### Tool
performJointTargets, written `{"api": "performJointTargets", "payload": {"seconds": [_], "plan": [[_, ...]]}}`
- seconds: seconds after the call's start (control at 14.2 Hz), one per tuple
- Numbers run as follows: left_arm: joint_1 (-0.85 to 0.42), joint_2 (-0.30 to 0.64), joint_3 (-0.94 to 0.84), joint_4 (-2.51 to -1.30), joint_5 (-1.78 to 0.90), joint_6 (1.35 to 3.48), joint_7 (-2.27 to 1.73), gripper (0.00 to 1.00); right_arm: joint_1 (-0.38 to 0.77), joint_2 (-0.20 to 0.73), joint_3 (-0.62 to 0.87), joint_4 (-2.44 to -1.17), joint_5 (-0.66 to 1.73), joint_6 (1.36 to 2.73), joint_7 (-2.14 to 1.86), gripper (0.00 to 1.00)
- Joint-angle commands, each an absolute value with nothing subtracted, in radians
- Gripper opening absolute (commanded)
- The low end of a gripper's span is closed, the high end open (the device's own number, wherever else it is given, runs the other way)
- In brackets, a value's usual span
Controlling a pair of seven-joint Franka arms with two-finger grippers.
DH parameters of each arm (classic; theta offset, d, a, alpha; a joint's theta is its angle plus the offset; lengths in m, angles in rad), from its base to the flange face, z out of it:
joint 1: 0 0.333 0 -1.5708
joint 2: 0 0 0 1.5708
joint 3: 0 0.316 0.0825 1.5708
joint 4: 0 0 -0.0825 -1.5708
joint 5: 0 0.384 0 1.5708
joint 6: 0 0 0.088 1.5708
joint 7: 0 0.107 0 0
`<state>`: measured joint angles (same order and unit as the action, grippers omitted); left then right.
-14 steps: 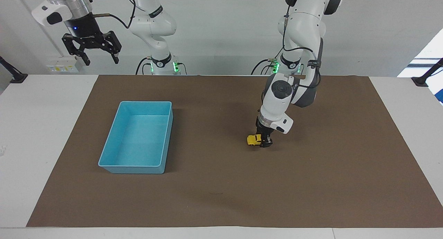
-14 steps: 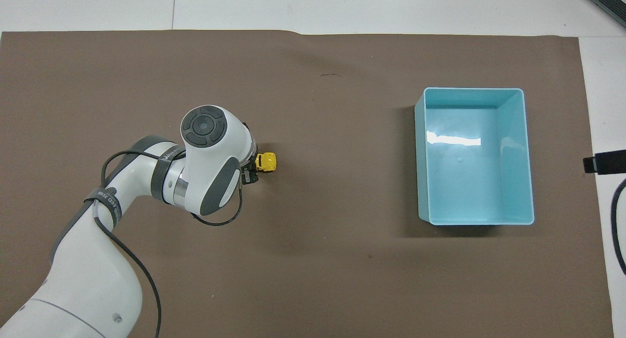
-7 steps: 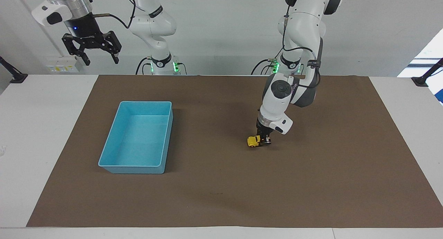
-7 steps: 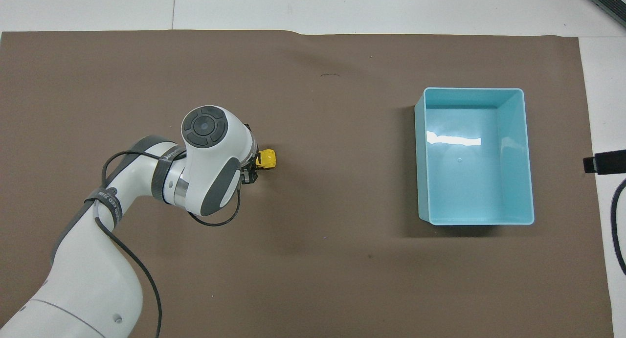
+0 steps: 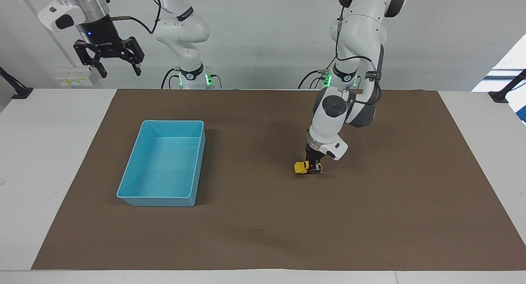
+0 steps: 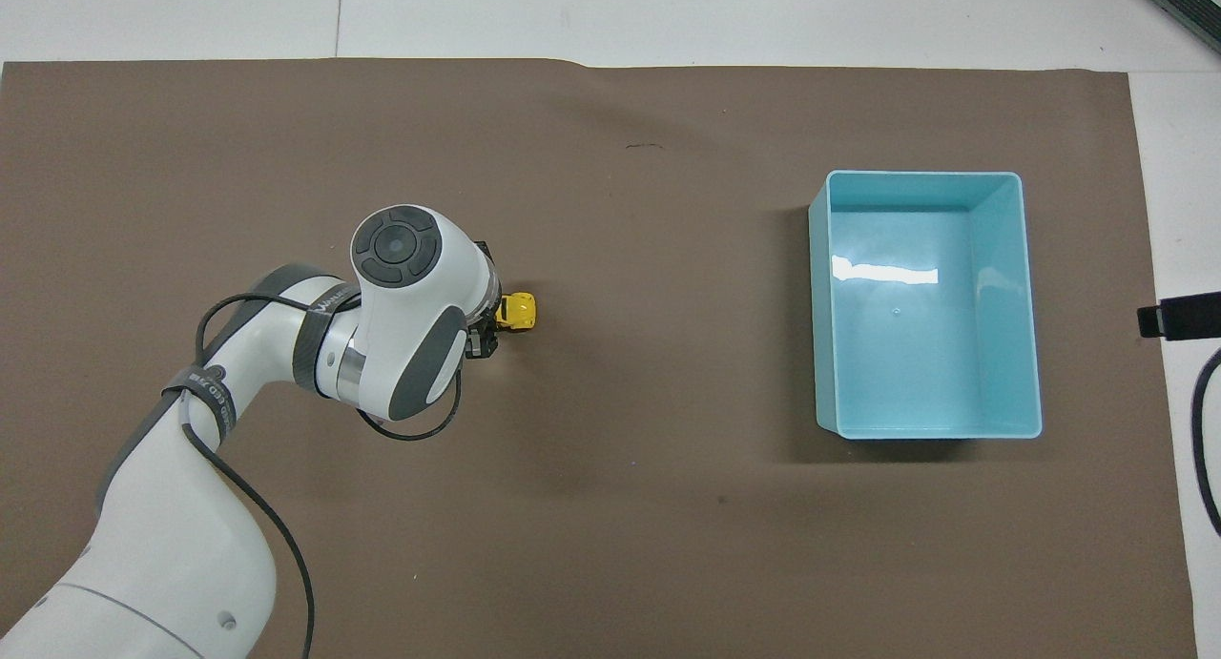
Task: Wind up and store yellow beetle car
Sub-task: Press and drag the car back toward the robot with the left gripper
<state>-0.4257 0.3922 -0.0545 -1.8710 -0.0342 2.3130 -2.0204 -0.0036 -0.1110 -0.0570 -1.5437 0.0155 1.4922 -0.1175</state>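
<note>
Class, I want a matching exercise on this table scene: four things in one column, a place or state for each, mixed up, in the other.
1. yellow toy car
2. blue bin
3. left gripper
4. right gripper

a. open, raised off the mat, waiting
b. empty, toward the right arm's end
c. shut on the car
d. on the brown mat, gripped

Pairs: 1-d, 2-b, 3-c, 4-a

Glossy plastic light-blue bin point(image 6: 1030, 306) on matt brown paper-like mat point(image 6: 620, 545).

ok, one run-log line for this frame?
left pincer: shut on yellow beetle car, car on brown mat | right pincer: open, raised, waiting | light-blue bin: empty
</note>
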Motion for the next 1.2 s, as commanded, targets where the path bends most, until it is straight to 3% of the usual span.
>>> {"api": "performJointTargets", "payload": {"seconds": [0.0, 1.13], "plan": [[-0.405, 0.383, -0.044, -1.908, -0.032, 2.327, -1.999, 0.0, -0.006, -0.121, -0.051, -1.543, 0.002, 1.476, -0.109, 1.0], [-0.279, 0.385, -0.043, -1.916, -0.032, 2.316, -1.945, 0.0, -0.006, -0.121, -0.051, -1.543, 0.002, 1.476, -0.109, 1.0]]}}
